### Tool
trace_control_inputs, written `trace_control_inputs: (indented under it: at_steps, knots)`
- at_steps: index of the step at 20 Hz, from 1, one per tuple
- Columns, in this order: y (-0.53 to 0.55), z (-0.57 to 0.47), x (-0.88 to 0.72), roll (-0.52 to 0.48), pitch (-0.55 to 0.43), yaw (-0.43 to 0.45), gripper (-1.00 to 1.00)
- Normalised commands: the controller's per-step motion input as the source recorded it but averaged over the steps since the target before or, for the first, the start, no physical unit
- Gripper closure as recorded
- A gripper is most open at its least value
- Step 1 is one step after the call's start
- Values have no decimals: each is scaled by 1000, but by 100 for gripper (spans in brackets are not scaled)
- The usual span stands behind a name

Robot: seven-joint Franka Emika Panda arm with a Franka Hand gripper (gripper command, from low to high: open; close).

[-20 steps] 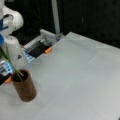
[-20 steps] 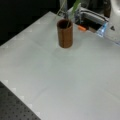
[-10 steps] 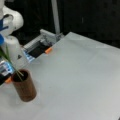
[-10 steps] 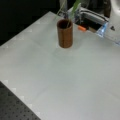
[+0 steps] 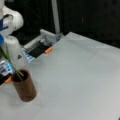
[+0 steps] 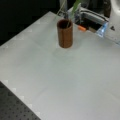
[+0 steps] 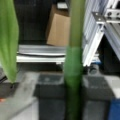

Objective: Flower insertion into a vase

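The vase [image 5: 24, 85] stood upright on the white table [image 5: 82, 75], near a front view's bottom left corner; in a front view [image 6: 65, 33] it was near the top, a little right of the middle. It was a brown, wood-looking cylinder with straight sides and a dark inside.

Thin green stems of the flower [image 5: 10, 62] leaned out of the vase mouth toward the upper left, with their lower ends inside the rim. In a front view the flower [image 6: 72, 11] rose from the vase toward the top edge, and there a broad green leaf was also seen. Only the wrist view showed the stem [image 7: 73, 62] very close: a thick green stalk that ran from top to bottom in the middle, with a leaf [image 7: 8, 37] at the left.

The gripper's fingers were pressed on the stem. The white arm [image 5: 11, 25] with blue parts stood at a front view's left, above the vase.

Behind the stem the wrist view showed a brown cardboard box [image 7: 57, 26] and metal frame rails [image 7: 100, 30]. An orange piece [image 5: 48, 50] lay at the table's far edge in both front views. No writing could be read.
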Motion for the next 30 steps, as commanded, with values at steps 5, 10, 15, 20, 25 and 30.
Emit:
trace_control_inputs:
  at_steps: [5, 10, 15, 20, 25, 30]
  knots:
    - [-196, 182, 400, 221, 982, -202, 100]
    - [-224, 118, 492, 144, 661, -104, 100]
    - [-173, 76, 239, 100, 319, -51, 100]
    - [-91, 125, -2, 73, 117, -10, 100]
    - [-78, 146, -43, 60, 40, 7, 100]
    - [-80, 127, -30, 59, 37, 12, 100]
